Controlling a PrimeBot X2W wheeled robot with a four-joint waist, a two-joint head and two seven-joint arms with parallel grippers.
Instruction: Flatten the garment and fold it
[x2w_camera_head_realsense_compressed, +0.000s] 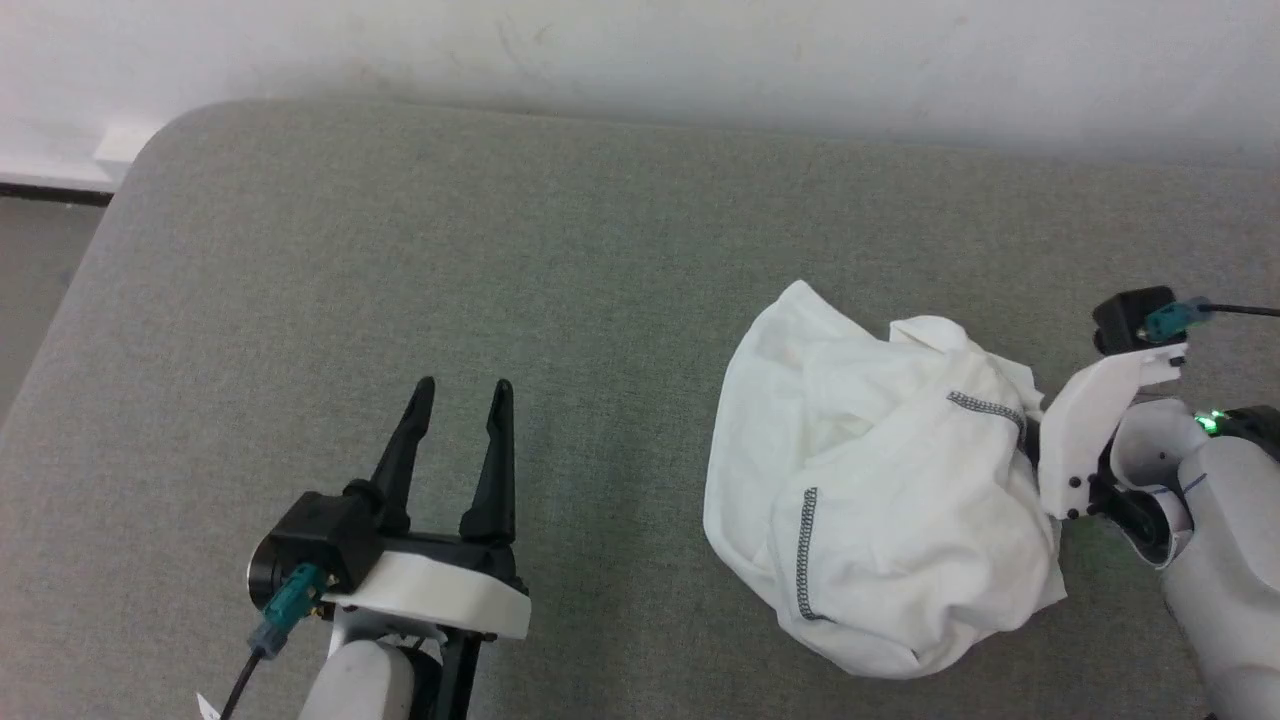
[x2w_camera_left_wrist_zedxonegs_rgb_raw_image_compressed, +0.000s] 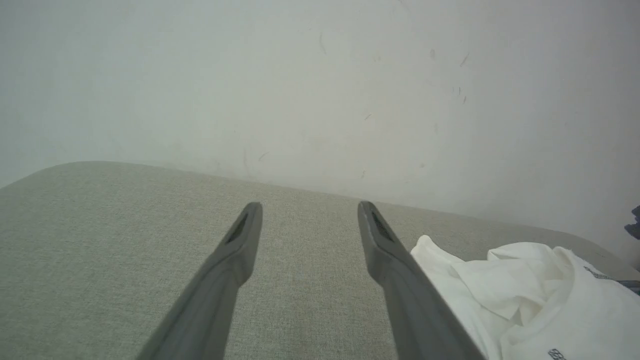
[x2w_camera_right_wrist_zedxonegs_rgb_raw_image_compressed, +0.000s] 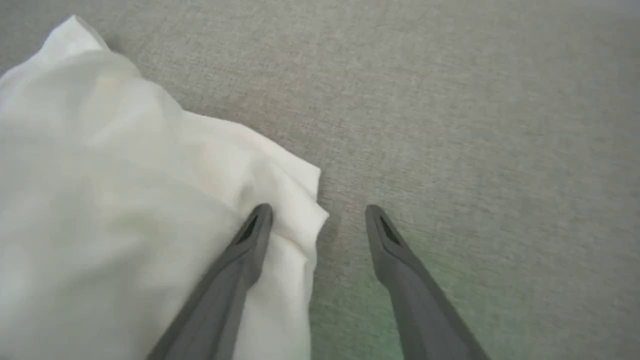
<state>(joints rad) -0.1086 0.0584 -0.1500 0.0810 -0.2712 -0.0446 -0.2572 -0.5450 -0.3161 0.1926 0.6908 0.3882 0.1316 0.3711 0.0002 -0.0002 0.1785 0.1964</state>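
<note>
The garment (x2w_camera_head_realsense_compressed: 880, 500) is a crumpled white heap with dark stitched hems, lying right of centre on the grey cloth surface (x2w_camera_head_realsense_compressed: 400, 250). My left gripper (x2w_camera_head_realsense_compressed: 463, 388) stands open at the lower left, well apart from the heap and holding nothing. In the left wrist view its fingers (x2w_camera_left_wrist_zedxonegs_rgb_raw_image_compressed: 311, 207) point toward the wall, with the garment (x2w_camera_left_wrist_zedxonegs_rgb_raw_image_compressed: 525, 300) off to the right. My right wrist (x2w_camera_head_realsense_compressed: 1085, 430) hangs over the heap's right edge. My right gripper (x2w_camera_right_wrist_zedxonegs_rgb_raw_image_compressed: 318, 209) is open: one finger lies over a corner of the garment (x2w_camera_right_wrist_zedxonegs_rgb_raw_image_compressed: 125, 200), the other over bare grey cloth.
A pale wall (x2w_camera_head_realsense_compressed: 640, 50) runs along the far edge of the surface. The surface has a rounded far-left corner, with floor (x2w_camera_head_realsense_compressed: 40, 270) beyond its left side. Bare grey cloth stretches left of and behind the heap.
</note>
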